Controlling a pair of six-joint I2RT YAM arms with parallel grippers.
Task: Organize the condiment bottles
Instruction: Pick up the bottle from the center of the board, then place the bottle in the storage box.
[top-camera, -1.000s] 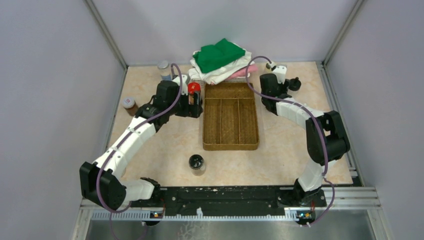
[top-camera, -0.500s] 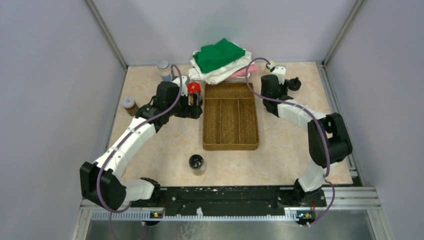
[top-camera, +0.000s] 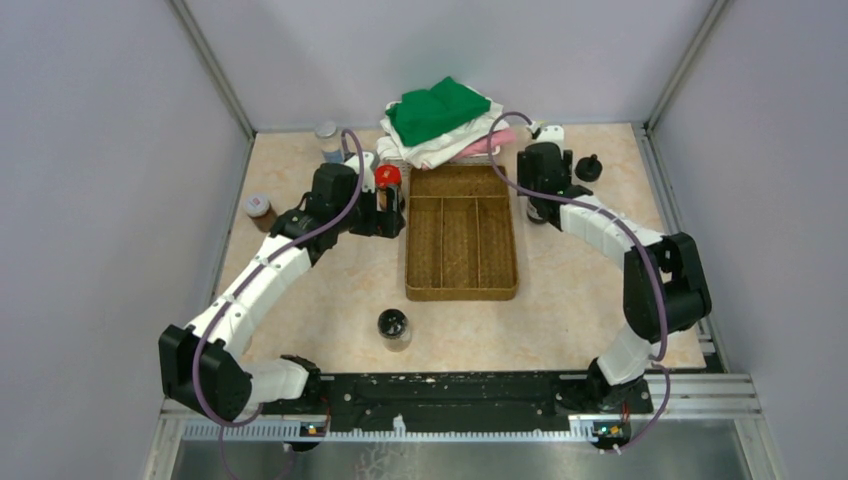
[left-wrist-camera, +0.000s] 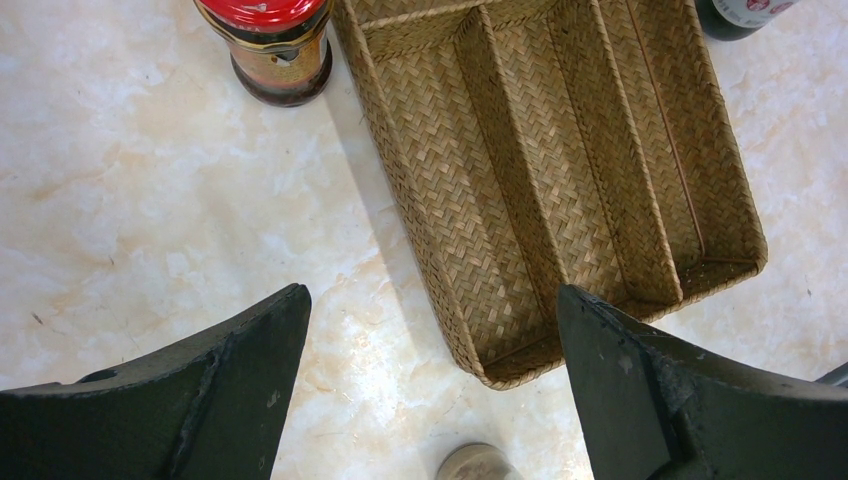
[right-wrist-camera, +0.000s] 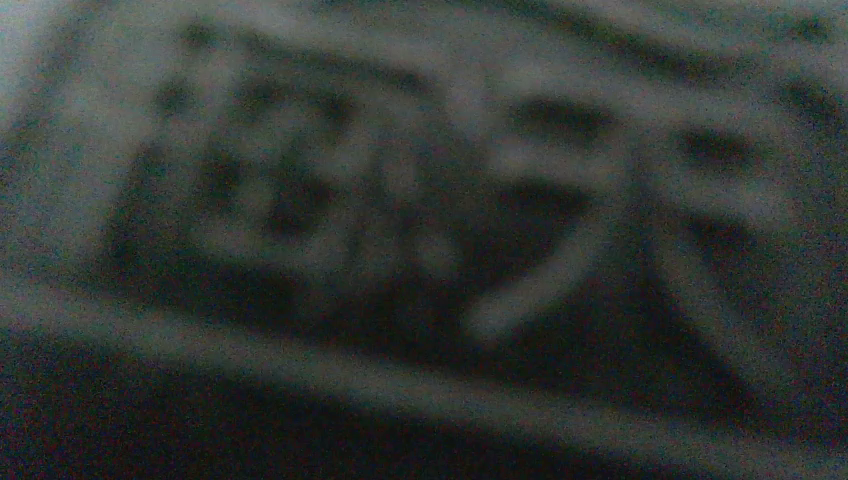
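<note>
Several condiment bottles stand around a brown divided tray (top-camera: 461, 290). A red-lidded jar (top-camera: 388, 178) (left-wrist-camera: 265, 45) sits at the tray's far left corner. My left gripper (top-camera: 391, 212) (left-wrist-camera: 432, 290) hovers open and empty just in front of that jar. My right gripper (top-camera: 540, 192) is at the tray's far right corner, around a dark bottle (top-camera: 536, 214) (left-wrist-camera: 738, 12). That bottle's blurred label (right-wrist-camera: 430, 200) fills the right wrist view and hides the fingers. Other bottles are a grey-lidded one (top-camera: 328, 138), a brown jar (top-camera: 258, 207), a black-lidded jar (top-camera: 393, 327) and a black-capped one (top-camera: 589, 166).
A pile of green, white and pink cloths (top-camera: 440, 120) lies at the back, touching the tray's far end. Metal frame posts and grey walls close in the table on three sides. A greyish jar base (left-wrist-camera: 475, 462) shows at the bottom of the left wrist view.
My right gripper has shifted left, away from the black-capped bottle and toward the tray's far right corner. The left arm has not moved.
</note>
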